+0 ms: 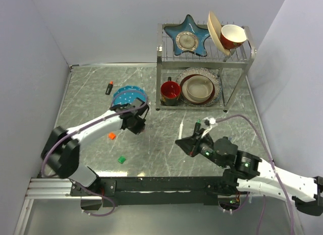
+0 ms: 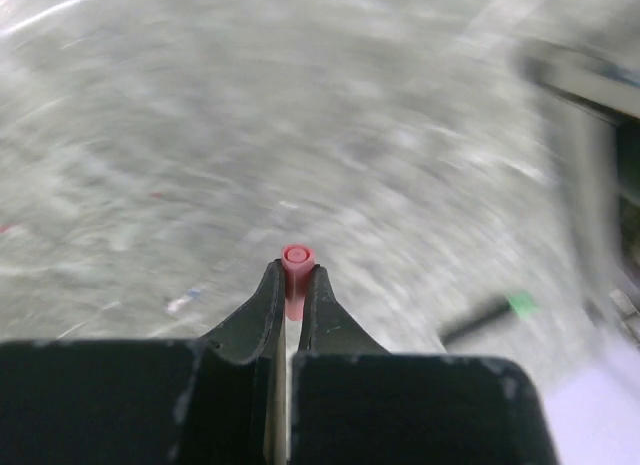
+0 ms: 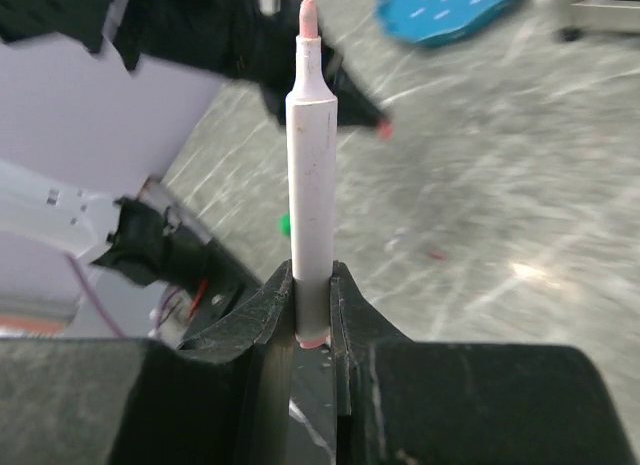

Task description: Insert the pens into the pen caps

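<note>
A small pink-red pen cap sits pinched between the tips of my left gripper, its open end facing away from the camera. From above, the left gripper hangs just in front of the blue plate. My right gripper is shut on the lower end of a thin white pen, whose pinkish tip points towards the back of the table. In the top view the white pen sticks out of the right gripper. An orange cap and a green cap lie on the table.
A black marker with an orange end lies left of the plate. Another black marker with a green end lies by the right gripper. A wire dish rack with bowls, plates and a red mug stands at the back right.
</note>
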Controlling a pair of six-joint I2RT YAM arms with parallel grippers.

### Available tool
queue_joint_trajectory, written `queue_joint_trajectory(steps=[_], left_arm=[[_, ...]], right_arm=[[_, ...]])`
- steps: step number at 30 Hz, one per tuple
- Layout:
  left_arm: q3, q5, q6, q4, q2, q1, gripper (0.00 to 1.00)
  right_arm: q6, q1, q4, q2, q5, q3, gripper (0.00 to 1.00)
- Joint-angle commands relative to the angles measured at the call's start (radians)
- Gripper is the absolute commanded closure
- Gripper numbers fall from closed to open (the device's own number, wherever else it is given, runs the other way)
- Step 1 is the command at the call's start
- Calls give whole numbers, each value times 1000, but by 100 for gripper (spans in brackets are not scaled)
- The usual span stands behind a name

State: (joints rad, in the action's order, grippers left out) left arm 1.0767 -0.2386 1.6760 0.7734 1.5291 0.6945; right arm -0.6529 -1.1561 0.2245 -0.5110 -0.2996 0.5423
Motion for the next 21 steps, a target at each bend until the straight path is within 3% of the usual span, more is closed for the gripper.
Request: queue_joint_trajectory(steps=[1, 10, 21], left_arm=[[-37, -71, -225, -126, -221, 0, 99], [-142, -117, -476, -278, -644, 0, 99], [-213, -2, -579, -304, -802, 0, 99]], right_arm=[[15, -4, -264, -134, 155, -21, 100], [35, -5, -499, -446, 399, 56, 100], [27, -8, -573, -681, 494, 189, 100]])
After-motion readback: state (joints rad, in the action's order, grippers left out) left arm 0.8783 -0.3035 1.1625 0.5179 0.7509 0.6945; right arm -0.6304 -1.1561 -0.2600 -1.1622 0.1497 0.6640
